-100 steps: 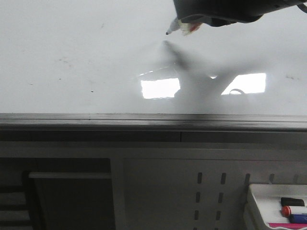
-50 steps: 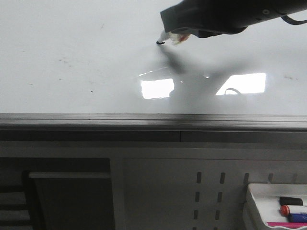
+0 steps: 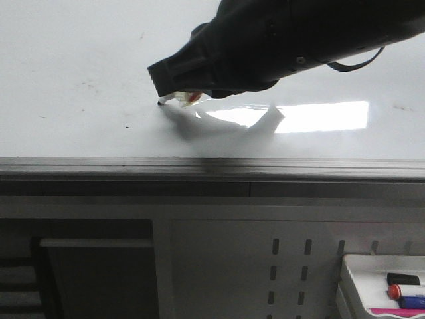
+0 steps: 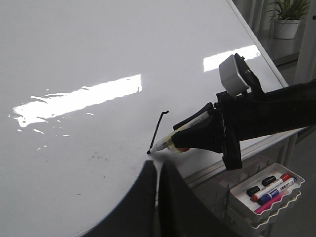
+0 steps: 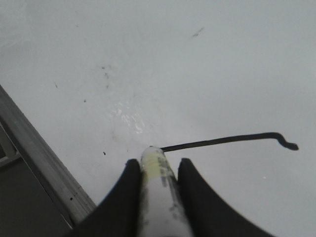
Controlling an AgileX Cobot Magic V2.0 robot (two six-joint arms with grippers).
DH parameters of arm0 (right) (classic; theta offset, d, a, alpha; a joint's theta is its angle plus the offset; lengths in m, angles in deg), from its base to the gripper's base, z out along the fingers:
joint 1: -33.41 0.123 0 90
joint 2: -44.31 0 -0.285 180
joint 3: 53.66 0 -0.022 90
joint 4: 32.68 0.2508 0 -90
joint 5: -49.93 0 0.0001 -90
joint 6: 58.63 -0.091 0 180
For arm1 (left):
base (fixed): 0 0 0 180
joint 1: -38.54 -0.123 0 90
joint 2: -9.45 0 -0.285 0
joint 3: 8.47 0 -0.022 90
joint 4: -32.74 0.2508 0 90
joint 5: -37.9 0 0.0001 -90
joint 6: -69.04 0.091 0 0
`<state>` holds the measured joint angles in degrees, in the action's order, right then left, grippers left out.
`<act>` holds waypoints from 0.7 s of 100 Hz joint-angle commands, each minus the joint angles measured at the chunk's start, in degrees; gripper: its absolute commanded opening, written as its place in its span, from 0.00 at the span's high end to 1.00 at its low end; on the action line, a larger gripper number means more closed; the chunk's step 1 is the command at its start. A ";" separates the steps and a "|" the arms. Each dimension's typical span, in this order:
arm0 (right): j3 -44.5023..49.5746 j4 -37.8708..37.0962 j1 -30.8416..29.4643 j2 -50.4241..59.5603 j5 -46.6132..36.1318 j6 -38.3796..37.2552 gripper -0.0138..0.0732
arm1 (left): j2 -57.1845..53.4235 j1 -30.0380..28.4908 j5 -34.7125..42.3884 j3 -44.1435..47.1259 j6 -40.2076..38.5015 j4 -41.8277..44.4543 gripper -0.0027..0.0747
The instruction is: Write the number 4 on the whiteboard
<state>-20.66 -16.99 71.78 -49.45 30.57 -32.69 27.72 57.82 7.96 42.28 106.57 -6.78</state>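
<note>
The whiteboard [image 3: 80, 53] fills the upper front view. My right gripper [image 3: 178, 92] comes in from the upper right, shut on a white marker [image 3: 174, 100] whose black tip touches the board. The front view hides the line. In the left wrist view a single slanted black stroke of the number 4 [image 4: 158, 131] ends at the marker [image 4: 170, 140] tip. In the right wrist view the stroke [image 5: 222, 140] runs away from the marker [image 5: 158, 187] between my fingers [image 5: 129, 182]. My left gripper [image 4: 159, 170] hovers well away from the marker tip, shut and empty.
The board's grey metal edge [image 3: 199, 166] runs along its near side. Below it is a slotted panel [image 3: 292, 266]. A small white tray [image 3: 355, 279] with several markers hangs at lower right, also in the left wrist view [image 4: 242, 205]. A potted plant [image 4: 286, 24] stands beyond the board.
My right gripper has moved left and toward the board's near edge with the marker. The marker tip has travelled the same way across the board.
</note>
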 commanded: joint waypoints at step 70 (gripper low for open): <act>1.41 1.10 -24.82 19.00 26.31 0.34 0.91 | 0.70 -0.18 3.84 -1.45 -0.70 -1.82 0.99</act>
<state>-19.30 -15.05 50.35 -32.76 57.15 -32.69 27.72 57.82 7.96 42.28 106.57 -6.78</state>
